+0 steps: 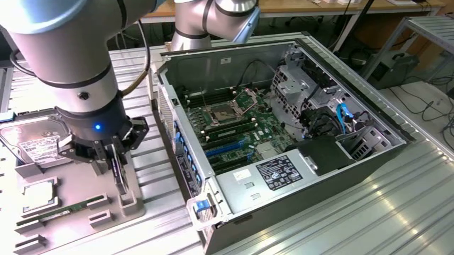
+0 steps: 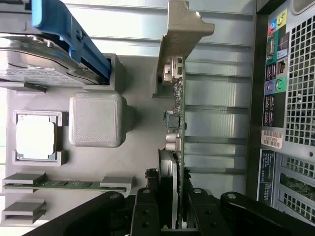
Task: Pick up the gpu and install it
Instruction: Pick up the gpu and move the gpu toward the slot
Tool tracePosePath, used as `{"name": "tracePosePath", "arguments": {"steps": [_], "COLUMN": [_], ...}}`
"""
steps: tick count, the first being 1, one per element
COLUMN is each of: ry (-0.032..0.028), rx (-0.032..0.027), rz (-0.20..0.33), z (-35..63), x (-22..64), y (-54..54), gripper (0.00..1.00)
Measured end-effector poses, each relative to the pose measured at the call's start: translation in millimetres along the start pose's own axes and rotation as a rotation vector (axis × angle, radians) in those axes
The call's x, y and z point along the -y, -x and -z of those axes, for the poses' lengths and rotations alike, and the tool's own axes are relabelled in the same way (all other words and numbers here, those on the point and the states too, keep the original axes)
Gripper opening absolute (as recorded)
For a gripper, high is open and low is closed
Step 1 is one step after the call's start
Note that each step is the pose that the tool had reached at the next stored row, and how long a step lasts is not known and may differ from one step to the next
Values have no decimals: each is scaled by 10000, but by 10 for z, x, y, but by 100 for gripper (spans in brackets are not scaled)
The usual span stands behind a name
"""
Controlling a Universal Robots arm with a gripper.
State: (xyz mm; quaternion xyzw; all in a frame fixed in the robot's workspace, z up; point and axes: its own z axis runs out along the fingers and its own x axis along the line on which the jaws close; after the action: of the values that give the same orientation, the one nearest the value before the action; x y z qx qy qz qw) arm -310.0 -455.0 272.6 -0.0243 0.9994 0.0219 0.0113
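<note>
Gripper clamped across the gpu, which hangs edge-up just above the tray. Card looks light, stiff and fragile; best held by its flat faces.

The gpu hangs on edge just above the tray, hard drive at its far end; the computer case lies to the exterior view's right.

Thick silver-grey arm, upper left of the exterior view, with a dark joint band; blue light glows on its black wrist; black bolted gripper; black cable alongside
</note>
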Motion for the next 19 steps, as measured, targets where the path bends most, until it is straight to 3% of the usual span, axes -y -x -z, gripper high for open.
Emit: {"name": "tracePosePath", "arguments": {"steps": [19], "ry": [-1], "rx": [-1], "rz": [0], "z": [530], "x": [-23], "y": [13], "gripper": [28]}}
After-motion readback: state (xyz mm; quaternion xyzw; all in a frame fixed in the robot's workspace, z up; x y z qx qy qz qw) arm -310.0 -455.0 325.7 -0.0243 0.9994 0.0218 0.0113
